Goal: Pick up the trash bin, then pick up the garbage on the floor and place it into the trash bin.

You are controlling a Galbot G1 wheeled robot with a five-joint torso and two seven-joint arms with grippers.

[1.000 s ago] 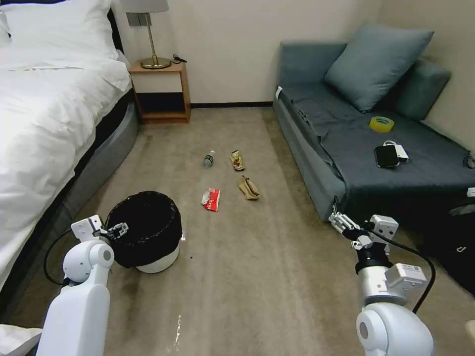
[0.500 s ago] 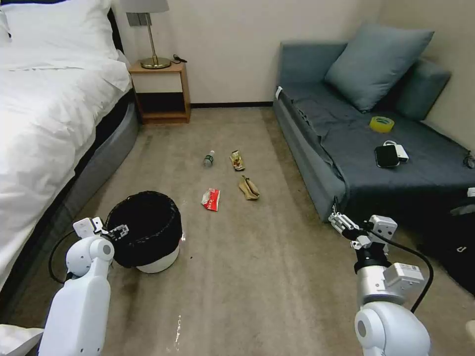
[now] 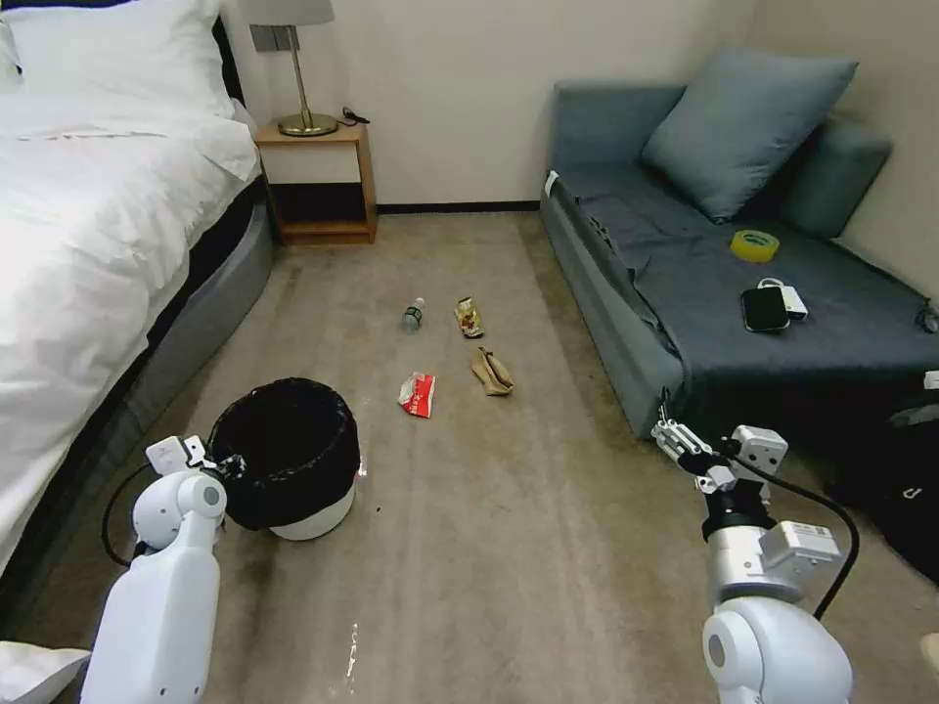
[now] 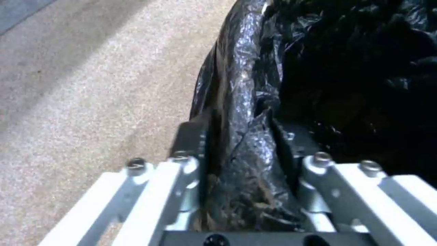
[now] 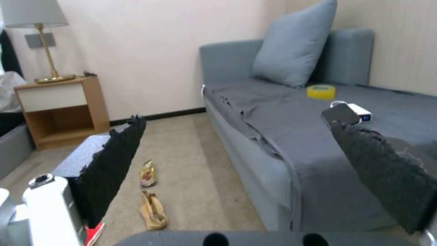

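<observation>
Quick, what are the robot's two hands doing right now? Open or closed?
Left end effector: closed on the rim of the trash bin.
Right end effector: open, holding nothing, beside the sofa.

On the beige carpet floor (image 3: 509, 528) before you stand the trash bin (image 3: 286, 455) near the bed and, farther out, a clear bottle (image 3: 413, 314), gold-brown wrapper (image 3: 469, 317), red-white packet (image 3: 418, 394) and tan crumpled paper (image 3: 491, 372).

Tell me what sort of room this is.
Probably a hotel-style bedroom: a bed with white linen, a wooden nightstand with a lamp, and a grey sofa across the carpet.
</observation>
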